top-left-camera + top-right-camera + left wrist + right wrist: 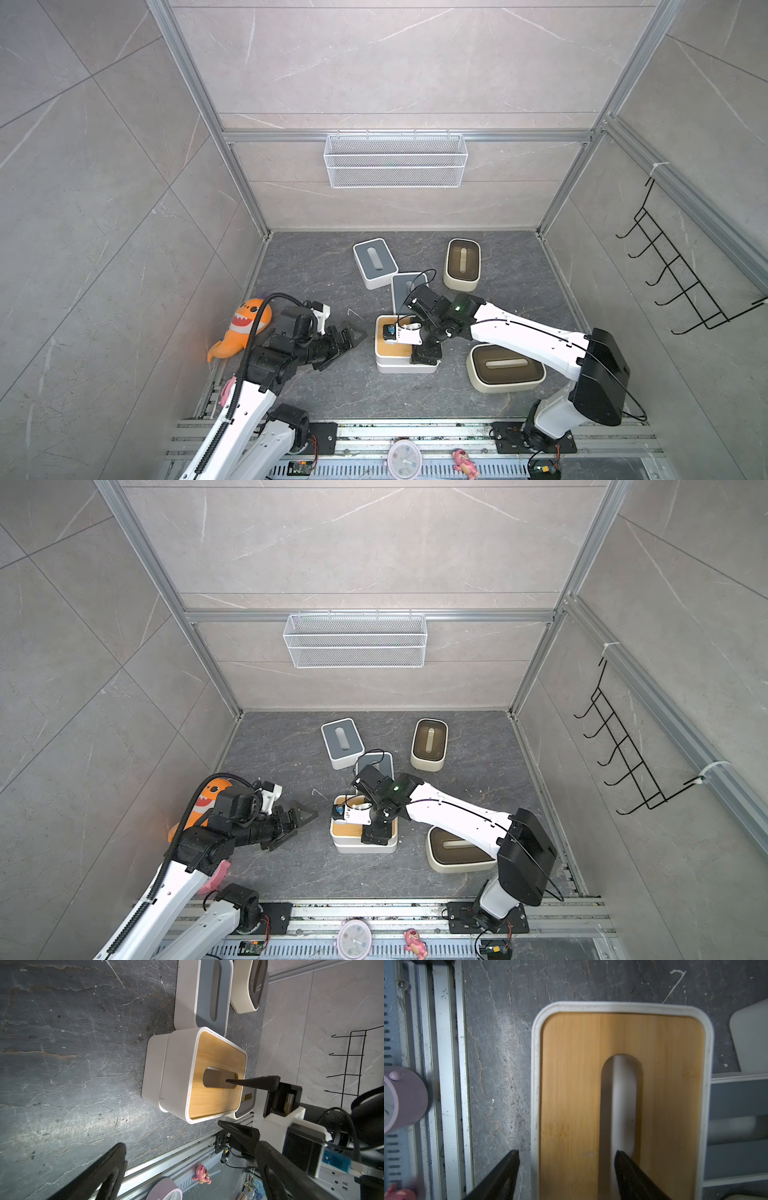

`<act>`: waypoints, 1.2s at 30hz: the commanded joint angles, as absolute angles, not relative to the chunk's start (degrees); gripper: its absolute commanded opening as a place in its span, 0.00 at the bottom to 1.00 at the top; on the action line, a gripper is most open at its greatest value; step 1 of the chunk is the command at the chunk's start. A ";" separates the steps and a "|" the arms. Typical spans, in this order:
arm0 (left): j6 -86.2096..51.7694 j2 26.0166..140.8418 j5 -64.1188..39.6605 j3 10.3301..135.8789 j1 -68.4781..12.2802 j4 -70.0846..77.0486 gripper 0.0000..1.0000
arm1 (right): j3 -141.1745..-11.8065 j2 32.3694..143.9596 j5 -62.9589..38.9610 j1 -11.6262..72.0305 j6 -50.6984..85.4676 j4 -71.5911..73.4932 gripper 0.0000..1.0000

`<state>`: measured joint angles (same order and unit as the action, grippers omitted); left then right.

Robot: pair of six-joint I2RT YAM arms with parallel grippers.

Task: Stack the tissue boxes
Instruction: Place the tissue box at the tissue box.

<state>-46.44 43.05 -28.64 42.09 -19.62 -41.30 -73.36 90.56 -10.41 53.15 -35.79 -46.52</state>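
right gripper (pixel 568 1157) jaws half open, gripping nothing: one finger in the slot, one just off the near wall of the bamboo box (pixel 571 1074), stacked on a white box (pixel 153 1068). lift straight up, dragging neither wall. left gripper (pixel 347 347) gapes empty, left.

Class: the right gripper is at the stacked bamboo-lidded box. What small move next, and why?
Probably lift the right gripper straight up. Its jaws stand apart, one finger in the slot, and the bamboo-lidded box already rests on the white box below.
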 commanded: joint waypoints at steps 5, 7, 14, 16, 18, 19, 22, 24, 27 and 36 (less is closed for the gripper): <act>-46.67 48.65 -28.40 40.32 -20.08 -29.78 0.98 | -73.49 81.52 -4.10 53.52 -25.64 -44.26 0.79; -47.28 49.96 -28.18 39.21 -20.54 -27.05 0.98 | -72.77 79.98 3.37 53.51 -18.46 -42.32 0.81; -49.56 57.36 -28.34 39.77 -25.64 -17.85 0.97 | -68.94 76.29 21.40 53.27 7.05 -41.99 0.90; -49.23 58.62 -27.07 41.00 -27.52 -17.93 0.97 | -70.17 76.61 22.64 52.08 12.56 -44.47 0.93; -49.16 59.52 -26.04 41.52 -28.66 -17.79 0.97 | -71.48 77.31 20.95 49.34 16.63 -46.14 0.93; -49.23 60.25 -26.04 41.57 -28.98 -17.52 0.97 | -71.50 77.48 18.44 47.34 17.60 -45.74 0.93; -49.36 61.36 -25.44 41.75 -30.09 -17.54 0.97 | -70.99 78.66 15.24 42.78 18.88 -43.70 0.93; -49.69 61.53 -24.83 41.75 -31.06 -17.14 0.97 | -71.41 79.98 14.60 40.88 19.24 -43.36 0.92; -50.39 61.43 -24.28 41.78 -31.94 -16.76 0.97 | -71.60 81.58 13.95 39.82 19.25 -42.10 0.92; -50.95 61.81 -24.84 42.28 -33.06 -16.37 0.97 | -70.34 84.26 10.92 39.17 18.64 -38.72 0.92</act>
